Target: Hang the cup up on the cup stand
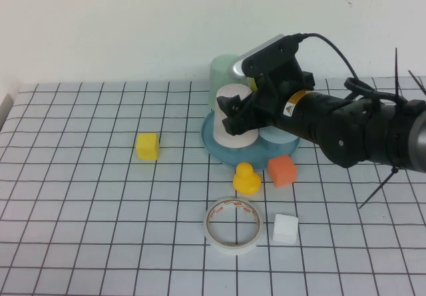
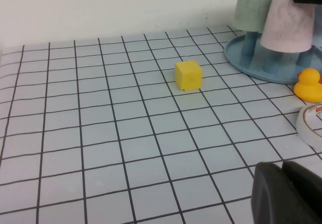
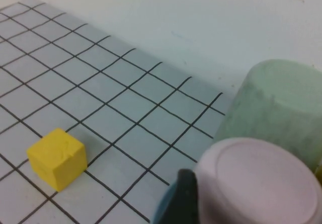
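Observation:
The pale pink cup (image 1: 233, 92) stands upside down on the teal cup stand (image 1: 218, 152), seen closer in the left wrist view as cup (image 2: 289, 25) and stand (image 2: 261, 68). My right gripper (image 1: 236, 116) reaches in from the right with its jaws spread wide on either side of the cup. One dark finger (image 3: 184, 199) shows right beside the cup's wall (image 3: 261, 178); the other is hidden. My left gripper (image 2: 282, 176) is shut with nothing in it, high over the table near the front, and is out of the high view.
A mint green cup (image 1: 223, 73) sits upside down on the stand behind the pink one, and a light blue shape (image 1: 281, 141) shows under my right arm. In front lie a yellow cube (image 1: 147, 146), yellow duck (image 1: 246, 178), orange cube (image 1: 282, 170), tape roll (image 1: 232, 225) and white cube (image 1: 285, 229).

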Available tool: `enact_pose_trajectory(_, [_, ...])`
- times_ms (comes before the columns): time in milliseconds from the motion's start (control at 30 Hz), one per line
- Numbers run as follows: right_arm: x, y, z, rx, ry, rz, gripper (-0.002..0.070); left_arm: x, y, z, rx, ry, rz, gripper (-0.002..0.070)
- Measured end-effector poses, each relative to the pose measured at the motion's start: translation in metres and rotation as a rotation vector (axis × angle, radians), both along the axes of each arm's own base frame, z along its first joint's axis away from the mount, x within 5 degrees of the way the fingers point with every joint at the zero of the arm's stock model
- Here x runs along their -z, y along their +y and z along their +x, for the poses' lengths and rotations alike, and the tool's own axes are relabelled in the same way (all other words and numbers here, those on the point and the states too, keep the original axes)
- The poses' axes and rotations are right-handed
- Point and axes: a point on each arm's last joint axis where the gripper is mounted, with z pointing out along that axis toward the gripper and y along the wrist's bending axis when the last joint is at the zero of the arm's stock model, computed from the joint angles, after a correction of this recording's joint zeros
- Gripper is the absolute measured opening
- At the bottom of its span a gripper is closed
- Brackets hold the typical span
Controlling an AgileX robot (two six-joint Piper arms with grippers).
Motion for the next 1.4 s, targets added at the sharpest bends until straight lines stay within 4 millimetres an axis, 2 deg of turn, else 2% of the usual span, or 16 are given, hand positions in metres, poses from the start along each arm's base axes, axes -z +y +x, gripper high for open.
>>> enact_pose_trajectory(133, [-0.013, 0.002, -0.006, -0.015, -0.014, 0.001, 0.0620, 0.000, 0.000, 0.000, 0.000, 0.000, 0.000, -0.0001])
enact_pose_trajectory(267, [-0.056, -0.004, -0.026, -0.036, -0.029, 0.008, 0.0597, 0.000, 0.000, 0.000, 0.000, 0.000, 0.000, -0.0001])
enact_pose_trajectory(333, [-0.079, -0.012, -0.039, -0.043, -0.015, 0.002, 0.0526, 0.000, 0.000, 0.000, 0.000, 0.000, 0.000, -0.0001])
enact_pose_trajectory(367, [-0.091, -0.017, -0.048, -0.047, -0.002, -0.005, 0.0458, 0.000, 0.000, 0.000, 0.000, 0.000, 0.000, -0.0001])
enact_pose_trajectory(400, [-0.112, -0.027, -0.064, -0.055, 0.025, -0.020, 0.0277, 0.000, 0.000, 0.000, 0.000, 0.000, 0.000, -0.0001])
enact_pose_trajectory(433, [-0.122, -0.033, -0.074, -0.060, 0.042, -0.029, 0.0183, 0.000, 0.000, 0.000, 0.000, 0.000, 0.000, -0.0001])
enact_pose_trajectory(467, [-0.132, -0.039, -0.084, -0.064, 0.057, -0.038, 0.0120, 0.000, 0.000, 0.000, 0.000, 0.000, 0.000, -0.0001])
enact_pose_trajectory(567, [-0.157, -0.058, -0.116, -0.079, 0.083, -0.054, 0.0039, 0.000, 0.000, 0.000, 0.000, 0.000, 0.000, -0.0001])
enact_pose_trajectory(667, [-0.171, -0.081, -0.151, -0.085, 0.077, -0.029, 0.0014, 0.000, 0.000, 0.000, 0.000, 0.000, 0.000, -0.0001])
enact_pose_trajectory(800, [-0.170, -0.113, -0.200, -0.086, 0.052, 0.012, 0.0007, 0.000, 0.000, 0.000, 0.000, 0.000, 0.000, -0.0001])
enact_pose_trajectory(933, [-0.170, -0.149, -0.257, -0.095, -0.018, 0.111, 0.0005, 0.000, 0.000, 0.000, 0.000, 0.000, 0.000, -0.0001])
enact_pose_trajectory(967, [-0.166, -0.164, -0.280, -0.098, -0.060, 0.145, 0.0005, 0.000, 0.000, 0.000, 0.000, 0.000, 0.000, -0.0001])
enact_pose_trajectory(1033, [-0.162, -0.179, -0.302, -0.103, -0.111, 0.182, 0.0005, 0.000, 0.000, 0.000, 0.000, 0.000, 0.000, -0.0001])
enact_pose_trajectory(1133, [-0.150, -0.193, -0.323, -0.109, -0.146, 0.209, 0.0005, 0.000, 0.000, 0.000, 0.000, 0.000, 0.000, -0.0001])
enact_pose_trajectory(1233, [-0.140, -0.200, -0.336, -0.115, -0.146, 0.209, 0.0004, 0.000, 0.000, 0.000, 0.000, 0.000, 0.000, -0.0001])
enact_pose_trajectory(1400, [-0.117, -0.204, -0.333, -0.074, -0.105, 0.129, 0.0002, 0.000, 0.000, 0.000, 0.000, 0.000, 0.000, -0.0001])
